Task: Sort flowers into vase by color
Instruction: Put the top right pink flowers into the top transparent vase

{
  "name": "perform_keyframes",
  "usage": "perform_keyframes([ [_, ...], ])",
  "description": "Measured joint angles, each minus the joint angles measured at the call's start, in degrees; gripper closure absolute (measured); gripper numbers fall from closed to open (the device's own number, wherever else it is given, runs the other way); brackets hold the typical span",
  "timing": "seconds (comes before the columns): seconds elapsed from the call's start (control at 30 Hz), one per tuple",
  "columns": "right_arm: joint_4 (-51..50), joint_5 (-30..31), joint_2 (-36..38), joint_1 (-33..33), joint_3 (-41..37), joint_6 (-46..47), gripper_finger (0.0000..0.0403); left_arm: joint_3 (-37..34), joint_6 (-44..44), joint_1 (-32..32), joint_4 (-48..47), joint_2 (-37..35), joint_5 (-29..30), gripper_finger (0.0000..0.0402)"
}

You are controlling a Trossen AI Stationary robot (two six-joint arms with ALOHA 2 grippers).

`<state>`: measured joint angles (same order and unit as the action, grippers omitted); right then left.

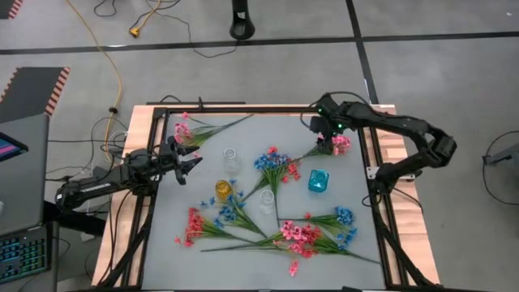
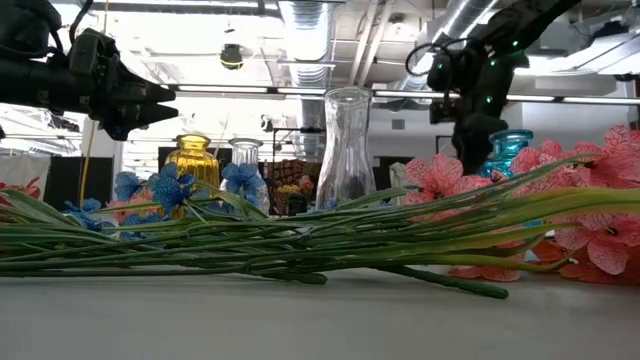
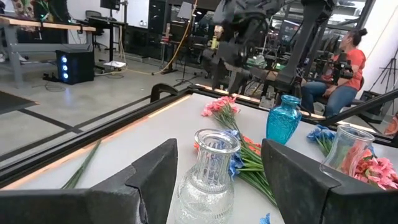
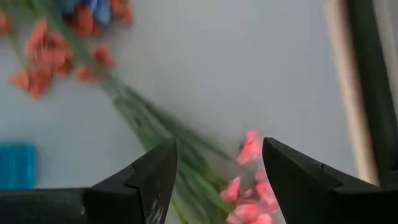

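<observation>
Green stems (image 2: 300, 245) lie closest along the surface (image 1: 243, 138), with more flowers strewn among four vases. At the far right corner the right claw (image 4: 214, 171) hangs spread directly above a pink spray (image 1: 338, 144), whose blossoms sit just between and below its fingers. To take it well, I judge it should drop onto the stems behind the blossoms, not the petals. Left claw (image 3: 217, 180), also spread, waits facing the clear vase (image 3: 208, 177).
</observation>
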<state>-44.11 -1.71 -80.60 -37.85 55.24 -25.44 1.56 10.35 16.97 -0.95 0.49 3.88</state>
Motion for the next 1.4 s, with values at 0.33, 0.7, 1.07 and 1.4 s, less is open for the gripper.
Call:
perform_keyframes([
  [0.33, -3.44, 0.07, -8.05, 4.11, 0.00, -6.57, 0.0138, 0.00, 0.02, 0.00, 0.00, 0.00, 0.00, 0.0180],
  [0.7, -3.34, 1.66, -17.22, 6.65, 0.00, -6.68, 0.0149, 0.00, 0.02, 0.00, -0.02, 0.00, 0.00, 0.0180],
  [1.07, -3.40, 7.12, -16.36, 7.60, -0.07, -6.62, 0.0312, 0.00, 0.00, -0.02, -0.02, 0.00, 0.00, 0.0180],
  [1.4, -3.43, 11.28, -7.03, 7.50, -0.07, -6.54, 0.0372, 0.00, 0.01, -0.02, 0.00, 0.00, 0.00, 0.0180],
])
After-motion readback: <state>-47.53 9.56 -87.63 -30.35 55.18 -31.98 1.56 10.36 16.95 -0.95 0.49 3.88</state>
